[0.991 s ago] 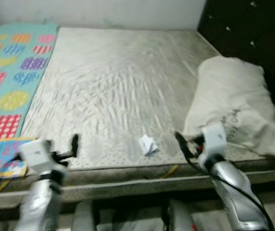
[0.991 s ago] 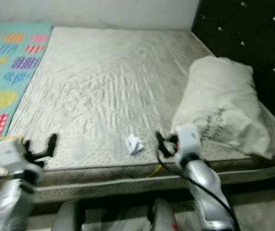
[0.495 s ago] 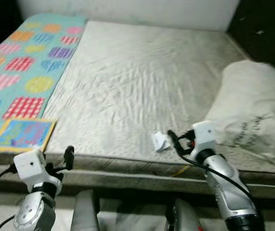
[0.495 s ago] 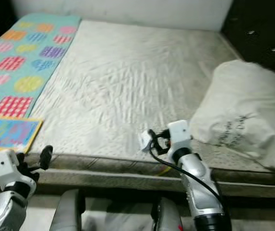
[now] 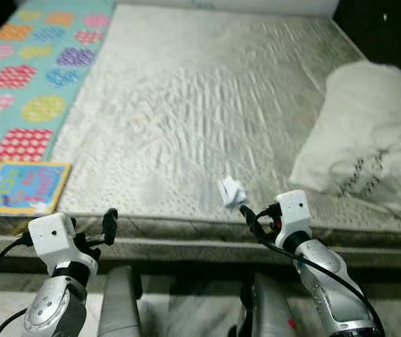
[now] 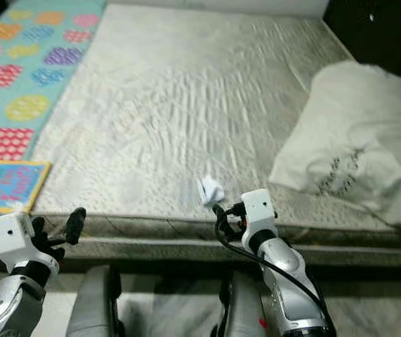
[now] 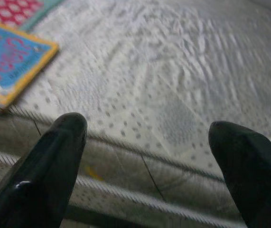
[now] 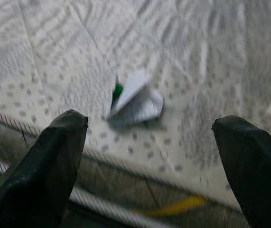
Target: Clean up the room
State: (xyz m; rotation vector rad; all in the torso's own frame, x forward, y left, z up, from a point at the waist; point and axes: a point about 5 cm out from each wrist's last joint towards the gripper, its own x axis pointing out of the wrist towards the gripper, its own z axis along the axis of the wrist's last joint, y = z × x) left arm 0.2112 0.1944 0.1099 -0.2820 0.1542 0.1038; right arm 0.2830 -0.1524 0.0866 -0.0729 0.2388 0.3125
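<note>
Two end effectors at the bed (image 5: 186, 119) edge, right end effector (image 8: 154, 137) spread wide just short of crumpled paper (image 8: 136, 99), left end effector (image 7: 149, 142) likewise spread, pillow (image 5: 369, 147) on the right.

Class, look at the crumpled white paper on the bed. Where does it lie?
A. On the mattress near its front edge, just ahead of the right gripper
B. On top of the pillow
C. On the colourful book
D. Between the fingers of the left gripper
A: the paper lies on the bare mattress close to its front edge, in front of the open right gripper, apart from the pillow and the book.
</note>
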